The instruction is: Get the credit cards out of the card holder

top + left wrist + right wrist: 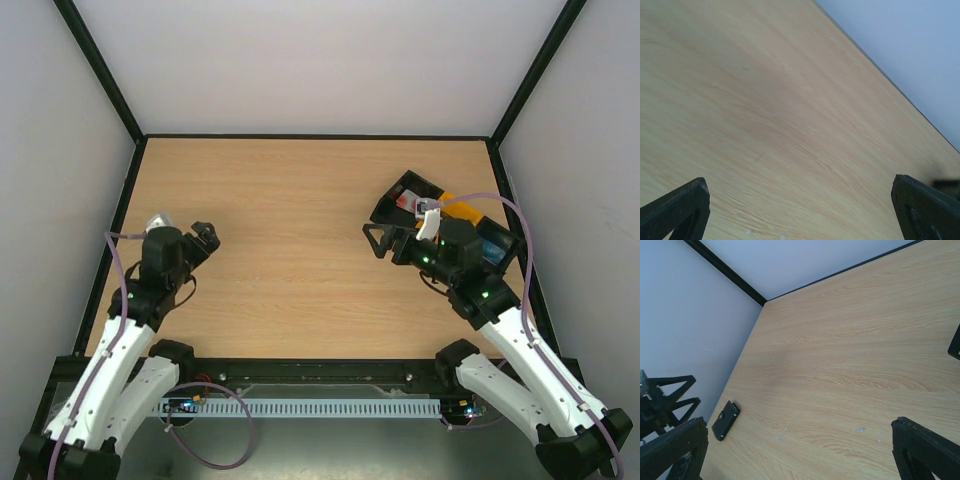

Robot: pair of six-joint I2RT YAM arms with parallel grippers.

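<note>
Card holder (726, 419) lies flat, seemingly near the left end effector (206, 238).

Your left pincer (204, 238) stands spread wide, pointing forward and inward; your right pincer (381, 241) is likewise spread, apparently mirroring that angle.

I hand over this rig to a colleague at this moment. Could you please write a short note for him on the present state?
Left gripper: open and empty, over bare table on the left side.
Right gripper: open and empty, on the right side, close beside the black-and-yellow tray.
Card holder: probably the small flat black thing lying by the left wall; it looks closed. Neither gripper touches it.
Credit cards: none can be seen lying out.
Done: nothing that shows.
Left: grasp the holder, open it, and take the cards out.
</note>
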